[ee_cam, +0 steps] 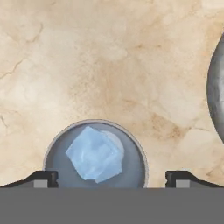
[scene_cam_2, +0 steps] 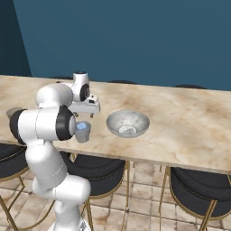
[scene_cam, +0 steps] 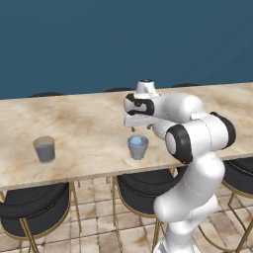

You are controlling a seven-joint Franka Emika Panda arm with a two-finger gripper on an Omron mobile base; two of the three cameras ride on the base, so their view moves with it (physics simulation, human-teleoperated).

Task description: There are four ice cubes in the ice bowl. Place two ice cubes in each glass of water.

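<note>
Marble-patterned beige counter (scene_cam: pixel 89 128) runs across mid-frame. Nearest, at lower centre of the hand view, a small grey-blue translucent tumbler (ee_cam: pixel 95 153) holds pale-blue translucent ice (ee_cam: pixel 95 154). The two-finger gripper (ee_cam: pixel 112 178) hangs above it, jaws wide apart and gripping nothing. Farther right sits the shallow mottled grey bowl (scene_cam_2: pixel 127 123); any cubes left there look slippery, light and tiny, best pinched across flat sides. A second tumbler (scene_cam: pixel 44 148) stands at far left.

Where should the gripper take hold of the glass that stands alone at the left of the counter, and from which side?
Probably from above, closing across the glass just under its rim. It stands upright, has no handle, and looks slightly wider at the top, so the round wall is all there is to grip.
</note>
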